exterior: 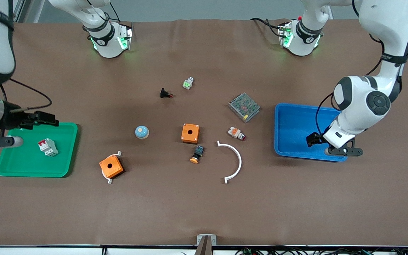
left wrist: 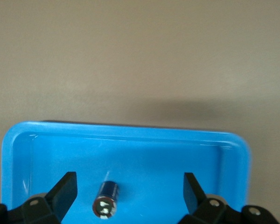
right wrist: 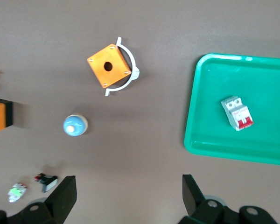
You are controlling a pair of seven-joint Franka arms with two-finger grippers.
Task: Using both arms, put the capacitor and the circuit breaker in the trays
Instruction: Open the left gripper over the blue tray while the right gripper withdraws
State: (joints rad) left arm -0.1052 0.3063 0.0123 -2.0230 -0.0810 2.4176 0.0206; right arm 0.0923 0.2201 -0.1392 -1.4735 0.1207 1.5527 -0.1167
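The capacitor (left wrist: 106,199), a tiny dark cylinder with a silvery end, stands upright in the blue tray (left wrist: 130,133). My left gripper (left wrist: 129,187) is open and empty just above it, with a finger on each side. In the front view my left gripper (exterior: 312,139) hangs over the blue tray (exterior: 292,120) and the arm hides the capacitor. The white-grey circuit breaker (exterior: 47,147) with red levers lies in the green tray (exterior: 62,166), also in the right wrist view (right wrist: 236,113). My right gripper (exterior: 50,120) is open and empty, high over the green tray's edge.
Between the trays lie two orange boxes (exterior: 190,133) (exterior: 111,166), a blue dome (exterior: 142,132), a white curved strip (exterior: 233,161), a black-and-orange push button (exterior: 197,154), a white-orange part (exterior: 236,133), a mesh-covered unit (exterior: 244,107) and a black part with a red tip (exterior: 165,94).
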